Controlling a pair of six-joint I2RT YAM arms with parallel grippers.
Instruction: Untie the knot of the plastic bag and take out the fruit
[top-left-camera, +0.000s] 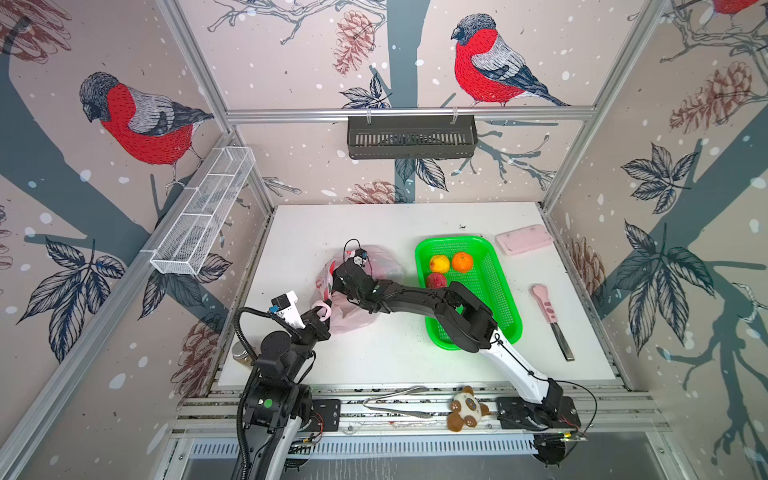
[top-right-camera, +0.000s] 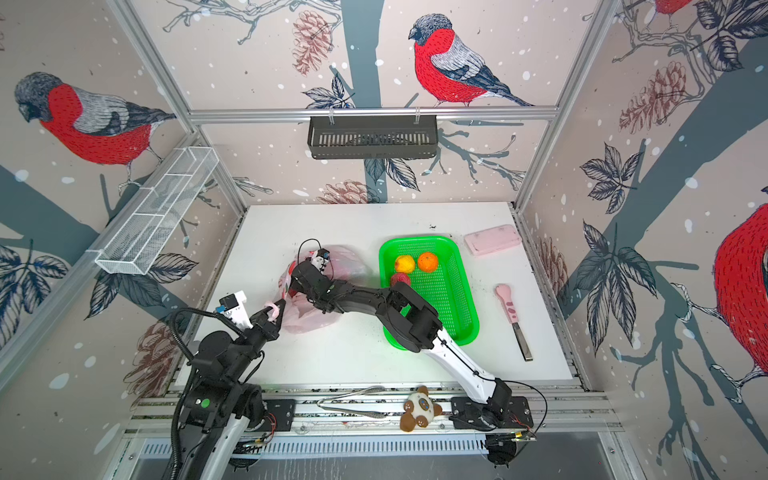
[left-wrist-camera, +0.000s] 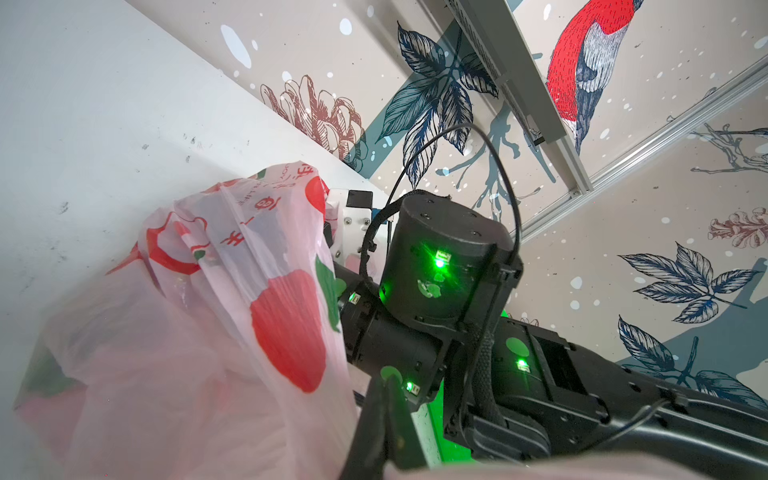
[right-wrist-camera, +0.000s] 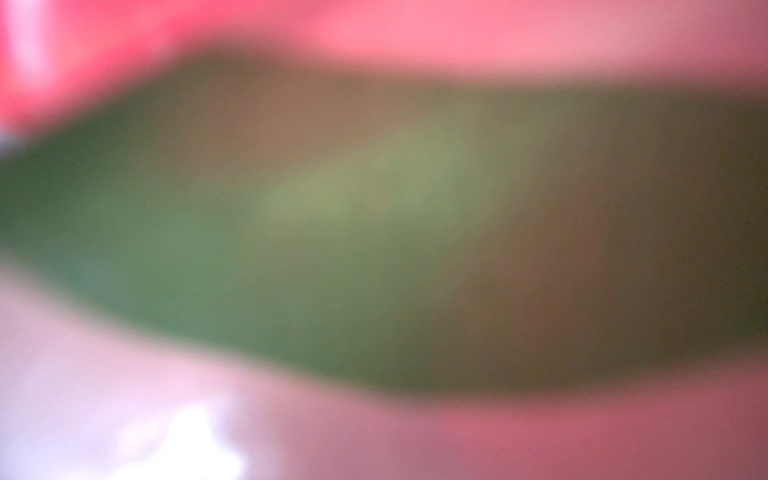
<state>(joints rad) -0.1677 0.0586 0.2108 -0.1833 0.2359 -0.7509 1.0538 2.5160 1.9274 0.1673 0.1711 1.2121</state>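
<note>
White worktop (top-left-camera: 395, 357), bird-papered walls. The plastic bag (top-left-camera: 353, 322) lies left of centre, with three fruit (top-left-camera: 462, 262) in the green tray (top-left-camera: 498, 291). The left end effector (top-left-camera: 321, 312) pinches the bag's edge tight. The right end effector (top-left-camera: 331, 287) is buried inside, spread wide; I can't tell if it grips anything. Next, likely: close on a fruit and lift it clear.

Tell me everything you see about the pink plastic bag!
The plastic bag is thin, see-through pink film with red-and-green fruit prints and red writing. It lies crumpled and bulging on the white table, left of the green basket. The left fingers pinch a twisted handle strip at its near edge; the right arm reaches into it, fingers hidden.
</note>
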